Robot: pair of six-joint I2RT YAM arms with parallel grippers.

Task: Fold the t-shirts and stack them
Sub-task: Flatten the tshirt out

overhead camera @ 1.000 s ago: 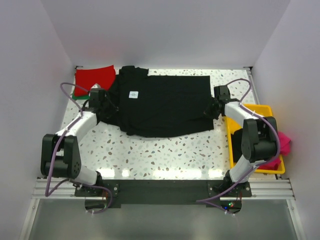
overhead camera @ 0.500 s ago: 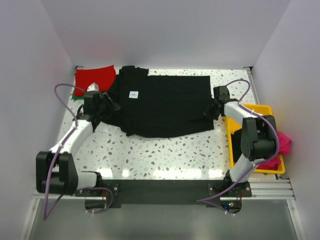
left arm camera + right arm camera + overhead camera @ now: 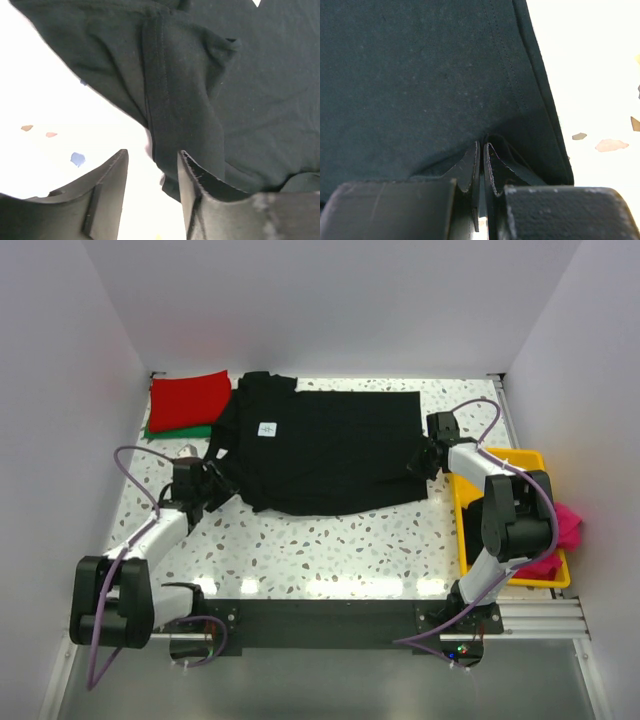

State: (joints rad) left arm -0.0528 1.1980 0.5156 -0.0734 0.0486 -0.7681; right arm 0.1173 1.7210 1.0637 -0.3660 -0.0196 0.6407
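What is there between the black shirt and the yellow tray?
The right gripper, pinching the edge of the black shirt, and a bare strip of speckled table beside the yellow tray; the top view shows it.

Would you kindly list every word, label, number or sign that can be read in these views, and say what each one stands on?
The white neck label on the black t-shirt: its printed mark is too small to read.
Nothing else: no text shows on the red t-shirt, on the yellow tray or in either wrist view.
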